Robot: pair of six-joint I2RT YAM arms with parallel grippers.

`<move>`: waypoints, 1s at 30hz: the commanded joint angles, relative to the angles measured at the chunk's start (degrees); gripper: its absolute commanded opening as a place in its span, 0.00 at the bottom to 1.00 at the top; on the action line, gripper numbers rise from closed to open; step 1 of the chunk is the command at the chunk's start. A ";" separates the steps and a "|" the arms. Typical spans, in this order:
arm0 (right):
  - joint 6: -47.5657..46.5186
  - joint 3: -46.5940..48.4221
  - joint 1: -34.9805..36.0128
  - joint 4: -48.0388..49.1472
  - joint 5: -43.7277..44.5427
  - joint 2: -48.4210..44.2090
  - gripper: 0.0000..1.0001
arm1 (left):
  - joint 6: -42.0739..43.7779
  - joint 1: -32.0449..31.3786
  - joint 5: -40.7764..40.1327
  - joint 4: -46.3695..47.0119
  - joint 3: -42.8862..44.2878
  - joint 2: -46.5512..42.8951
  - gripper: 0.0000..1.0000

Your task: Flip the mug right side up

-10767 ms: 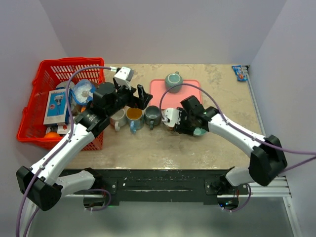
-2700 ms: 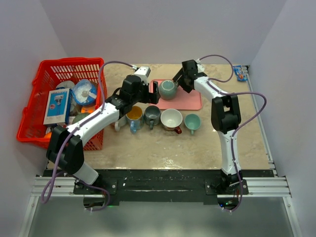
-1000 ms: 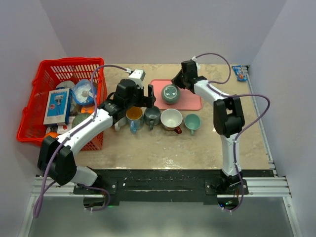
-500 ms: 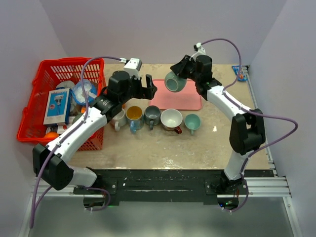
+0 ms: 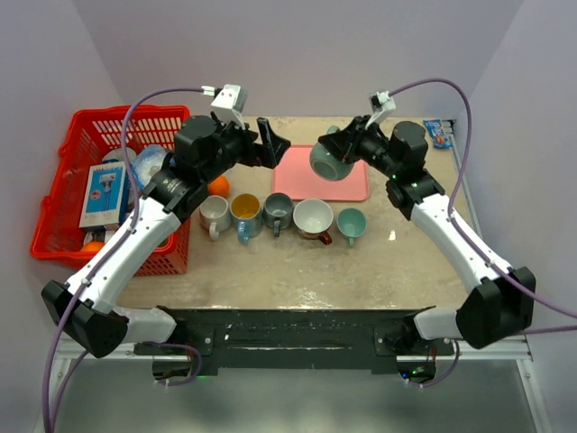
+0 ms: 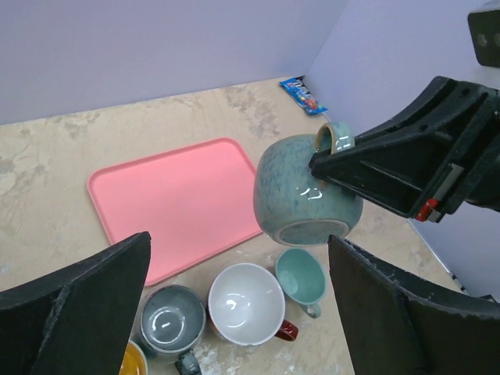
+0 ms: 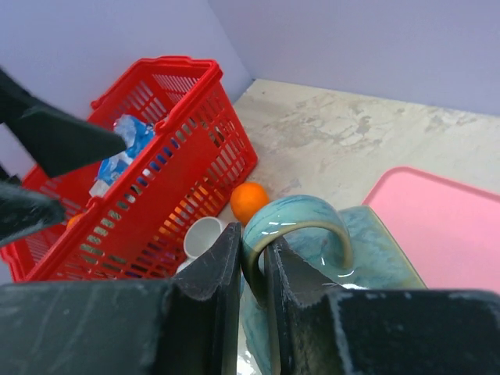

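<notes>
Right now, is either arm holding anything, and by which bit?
Yes. The right gripper pinches the teal mug by its handle, in mid-air. The left gripper is open, holding nothing.

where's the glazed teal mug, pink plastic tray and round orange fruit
glazed teal mug [image 6: 291, 180], left wrist view, just right of centre
pink plastic tray [image 6: 172, 201], left wrist view, bare floor
round orange fruit [image 7: 250, 201], right wrist view, its middle

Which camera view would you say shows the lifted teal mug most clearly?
The left wrist view: the whole teal mug shows, base visible, handle pinched by the right gripper. The top external view shows it small over the pink tray; the right wrist view only its handle and part of the body.
</notes>
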 commanded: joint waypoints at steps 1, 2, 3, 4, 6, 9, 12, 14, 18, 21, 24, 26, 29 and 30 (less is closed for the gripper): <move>-7.98 -2.16 1.15 2.73 2.33 -7.98 0.00 | -2.54 0.39 5.49 3.12 2.06 -0.54 0.99; -9.12 -2.96 1.50 2.11 3.13 -9.12 0.00 | -2.72 0.39 6.02 3.39 2.06 -0.36 0.99; -11.22 -3.84 1.76 0.72 4.18 -11.22 0.00 | -3.07 0.39 6.55 3.65 2.06 -0.19 0.99; -12.38 -5.67 1.94 0.09 6.54 -12.37 0.00 | -3.16 0.39 7.78 3.91 2.06 -0.01 0.99; -15.62 -7.79 2.12 -0.87 7.62 -15.44 0.00 | -3.60 0.39 8.75 4.61 2.06 0.34 0.99; -20.29 -11.83 2.12 -0.97 6.13 -19.66 0.00 | -4.39 0.39 11.21 5.41 2.85 1.48 0.99; -23.54 -14.82 2.20 -1.41 1.58 -22.48 0.00 | -6.75 0.39 14.72 6.72 3.64 3.06 0.99; -24.25 -15.53 2.20 -1.84 -3.60 -24.59 0.00 | -8.51 0.31 18.15 7.69 3.65 4.46 0.99; -25.13 -16.67 2.64 -2.02 -7.05 -27.76 0.00 | -12.64 -0.04 22.55 6.91 3.47 6.84 0.98; -27.41 -17.90 3.26 -3.34 -7.76 -30.13 0.00 | -12.83 -1.97 22.82 5.85 3.12 7.81 0.98; -30.73 -20.27 5.27 -2.55 -6.28 -33.12 0.00 | -13.26 -4.43 22.82 5.24 2.94 8.51 0.98; -33.38 -21.59 7.91 -3.34 -2.86 -34.18 0.00 | -13.88 -6.02 22.55 5.32 2.77 8.95 0.97; -37.86 -23.70 11.16 -4.05 3.39 -35.76 0.00 | -14.85 -7.86 22.12 5.50 2.77 9.04 0.95; -38.92 -24.32 11.60 -3.43 4.18 -36.20 0.00 | -15.37 -8.13 21.77 5.50 2.68 9.04 0.93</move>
